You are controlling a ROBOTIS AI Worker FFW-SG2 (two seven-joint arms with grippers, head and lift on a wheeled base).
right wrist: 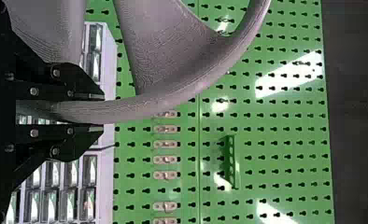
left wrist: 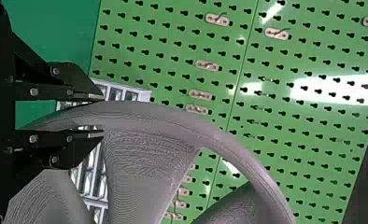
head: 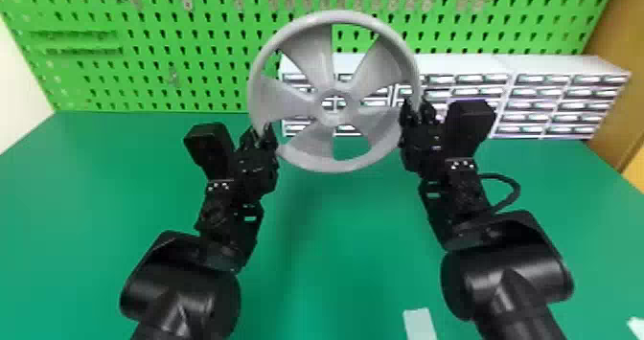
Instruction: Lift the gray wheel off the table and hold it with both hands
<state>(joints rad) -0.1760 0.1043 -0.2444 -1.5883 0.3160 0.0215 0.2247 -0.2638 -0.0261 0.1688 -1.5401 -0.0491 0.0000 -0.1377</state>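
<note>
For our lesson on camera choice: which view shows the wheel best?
The head view: it takes in nearly the whole wheel, with hub, spokes and rim; the jaws cover small bits. Each wrist view gives a close-up of one stretch of rim between that arm's jaws, plus parts of some spokes.

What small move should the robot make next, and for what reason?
I would simply hold the gray wheel steady, without lifting more. It appears raised above the green table, and its rim sits between the fingers of both the left claw and the right claw, so the two-handed hold looks complete.
</note>
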